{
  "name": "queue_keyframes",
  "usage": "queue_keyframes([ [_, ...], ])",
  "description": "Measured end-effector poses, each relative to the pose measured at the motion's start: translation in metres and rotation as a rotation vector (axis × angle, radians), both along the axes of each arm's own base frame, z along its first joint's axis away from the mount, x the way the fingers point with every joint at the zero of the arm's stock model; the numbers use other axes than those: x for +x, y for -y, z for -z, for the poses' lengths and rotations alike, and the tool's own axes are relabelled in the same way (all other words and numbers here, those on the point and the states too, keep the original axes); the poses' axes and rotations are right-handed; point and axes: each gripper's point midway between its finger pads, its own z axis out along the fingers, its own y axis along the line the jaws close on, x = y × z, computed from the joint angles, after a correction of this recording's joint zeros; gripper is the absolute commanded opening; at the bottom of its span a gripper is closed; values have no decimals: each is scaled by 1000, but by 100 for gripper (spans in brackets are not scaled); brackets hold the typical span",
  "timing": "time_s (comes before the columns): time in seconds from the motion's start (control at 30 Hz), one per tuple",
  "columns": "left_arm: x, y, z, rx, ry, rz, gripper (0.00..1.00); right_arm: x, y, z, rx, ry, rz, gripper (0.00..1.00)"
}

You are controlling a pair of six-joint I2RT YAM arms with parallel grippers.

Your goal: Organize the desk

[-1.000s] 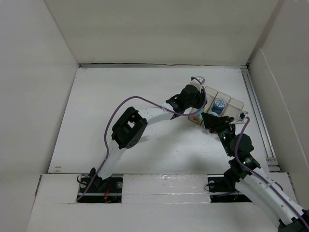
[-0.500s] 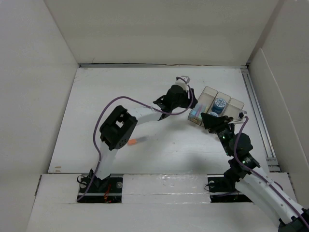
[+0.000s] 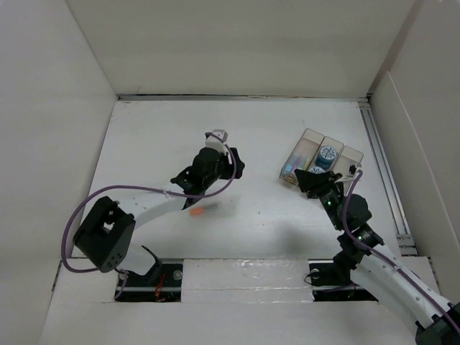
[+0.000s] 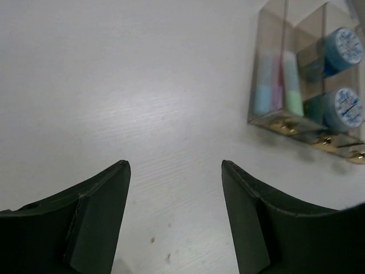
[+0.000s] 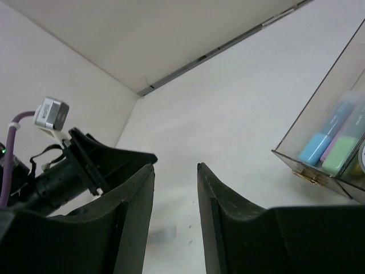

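The white bench (image 3: 151, 144) runs from the arm bases to tall white walls. Nearest, a small orange item (image 3: 196, 210) lies beside the left arm. Farther out the left tool (image 4: 175, 168) hangs spread wide and empty. The right tool (image 5: 175, 168), narrowly parted and empty, sits by the clear tray (image 3: 351, 157) holding pastel highlighters (image 4: 278, 85) and blue rolls (image 4: 344, 48)

Boxed in by plain white walls (image 3: 237, 43) at the top, left and right of the frame. Edged at right by a metal rail (image 3: 383, 180). Lit evenly, with only faint shadows.
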Motion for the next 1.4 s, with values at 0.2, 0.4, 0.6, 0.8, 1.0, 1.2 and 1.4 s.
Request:
queue_keyframes([
  [0.2, -36, -50, 59, 161, -127, -71, 64, 3, -6, 14, -26, -42, -21, 42],
  [0.4, -53, -66, 79, 216, -185, -79, 64, 3, -7, 15, -29, -45, -25, 42],
  [0.6, -66, -77, 100, 270, -248, -81, 64, 3, -7, 13, -24, -37, -25, 42],
  [0.8, -85, -74, 130, 363, -319, -55, 64, 4, -8, 15, -29, -45, -26, 42],
  [1.0, -86, -74, 131, 364, -320, -60, 64, 4, -8, 16, -30, -47, -26, 42],
  [1.2, -89, -76, 130, 360, -332, -66, 64, 5, -8, 14, -28, -42, -26, 42],
  [1.4, -95, -81, 122, 341, -349, -85, 73, 6, -10, 17, -31, -48, -31, 42],
])
